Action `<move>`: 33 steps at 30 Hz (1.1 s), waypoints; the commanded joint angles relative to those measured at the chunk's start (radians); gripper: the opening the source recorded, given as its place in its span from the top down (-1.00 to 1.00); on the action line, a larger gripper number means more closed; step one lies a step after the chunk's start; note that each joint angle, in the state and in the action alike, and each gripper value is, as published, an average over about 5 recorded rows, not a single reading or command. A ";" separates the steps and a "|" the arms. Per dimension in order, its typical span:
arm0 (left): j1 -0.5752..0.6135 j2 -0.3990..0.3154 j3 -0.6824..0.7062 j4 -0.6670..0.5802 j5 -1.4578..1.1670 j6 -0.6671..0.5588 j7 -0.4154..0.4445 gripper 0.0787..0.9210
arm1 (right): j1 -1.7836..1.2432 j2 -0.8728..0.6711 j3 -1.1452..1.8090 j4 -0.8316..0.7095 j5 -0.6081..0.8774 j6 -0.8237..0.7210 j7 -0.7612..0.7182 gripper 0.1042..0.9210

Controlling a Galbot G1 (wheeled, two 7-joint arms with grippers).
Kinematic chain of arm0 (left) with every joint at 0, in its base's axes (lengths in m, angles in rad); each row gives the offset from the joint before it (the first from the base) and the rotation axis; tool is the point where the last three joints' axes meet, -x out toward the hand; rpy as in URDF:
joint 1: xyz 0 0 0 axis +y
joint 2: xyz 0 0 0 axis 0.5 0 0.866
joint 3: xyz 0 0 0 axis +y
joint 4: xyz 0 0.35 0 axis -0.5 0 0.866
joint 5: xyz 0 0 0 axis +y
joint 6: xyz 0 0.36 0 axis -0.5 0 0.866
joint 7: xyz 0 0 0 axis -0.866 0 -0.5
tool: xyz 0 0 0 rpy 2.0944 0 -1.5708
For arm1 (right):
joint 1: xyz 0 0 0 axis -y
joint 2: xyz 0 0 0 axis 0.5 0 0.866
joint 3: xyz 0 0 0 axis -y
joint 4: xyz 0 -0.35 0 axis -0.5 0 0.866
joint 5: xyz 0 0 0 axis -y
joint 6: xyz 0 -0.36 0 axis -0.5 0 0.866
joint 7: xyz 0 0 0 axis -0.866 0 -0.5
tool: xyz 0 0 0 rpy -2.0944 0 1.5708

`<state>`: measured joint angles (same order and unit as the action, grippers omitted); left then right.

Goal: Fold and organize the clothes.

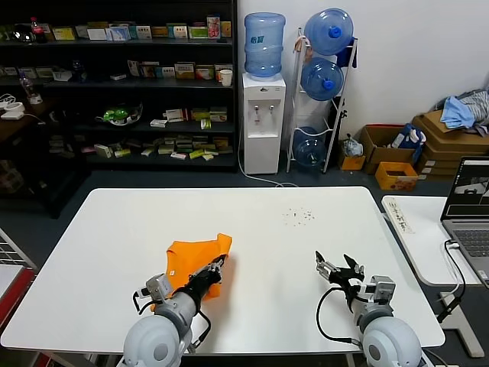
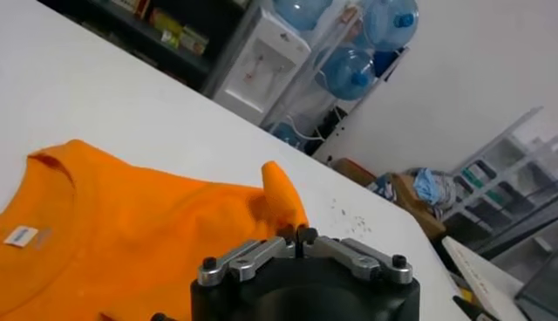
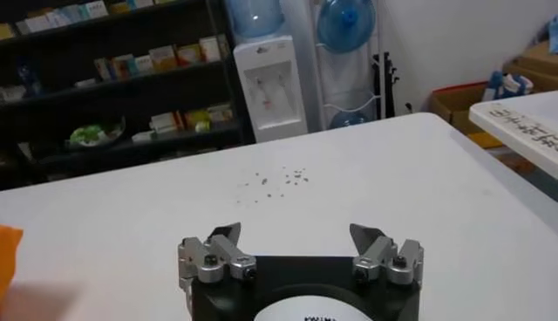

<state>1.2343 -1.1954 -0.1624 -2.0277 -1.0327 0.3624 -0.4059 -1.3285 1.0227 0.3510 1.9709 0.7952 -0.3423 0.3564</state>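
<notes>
We judge the bright orange cotton T-shirt (image 1: 197,264) light and limp — best pinched at an edge, where the left end effector (image 1: 217,267) sits closed over its cloth, while the right end effector (image 1: 336,268) waits with fingers apart over the white surface (image 1: 306,245).

Dark shelves (image 1: 114,84), water cooler (image 1: 263,118) (white wall behind).

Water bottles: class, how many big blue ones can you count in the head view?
4: one bottle atop the dispenser, three on the rack: top, middle, bottom. None seem hidden.
</notes>
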 commanded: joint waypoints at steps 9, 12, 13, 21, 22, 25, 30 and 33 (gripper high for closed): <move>-0.009 -0.091 0.044 0.017 0.111 -0.027 0.082 0.93 | -0.001 0.012 0.009 -0.018 -0.083 0.118 -0.125 -0.76; 0.030 -0.064 -0.001 -0.001 0.187 -0.104 0.229 0.83 | -0.002 0.026 0.028 -0.031 -0.171 0.222 -0.221 -0.76; 0.049 -0.052 -0.022 -0.005 0.232 -0.146 0.285 0.76 | -0.004 0.033 0.038 -0.033 -0.199 0.251 -0.252 -0.76; 0.310 -0.042 -0.319 0.074 0.613 -0.668 0.548 0.22 | -0.092 0.133 0.158 -0.037 -0.360 0.459 -0.433 -0.76; 0.346 -0.054 -0.360 0.086 0.623 -0.712 0.564 0.16 | -0.108 0.148 0.170 -0.036 -0.382 0.478 -0.448 -0.76; 0.437 -0.087 -0.450 0.114 0.614 -0.796 0.602 -0.02 | -0.165 0.199 0.199 -0.032 -0.447 0.533 -0.488 -0.76; 0.517 -0.133 -0.482 0.162 0.626 -0.857 0.630 -0.37 | -0.249 0.267 0.215 -0.041 -0.532 0.622 -0.530 -0.76; 0.528 -0.172 -0.474 0.174 0.632 -0.872 0.641 -0.58 | -0.285 0.293 0.223 -0.051 -0.558 0.654 -0.552 -0.76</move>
<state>1.5613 -1.2863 -0.4712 -1.9266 -0.5440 -0.2370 0.0811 -1.4671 1.1902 0.5095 1.9347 0.4279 0.1008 -0.0495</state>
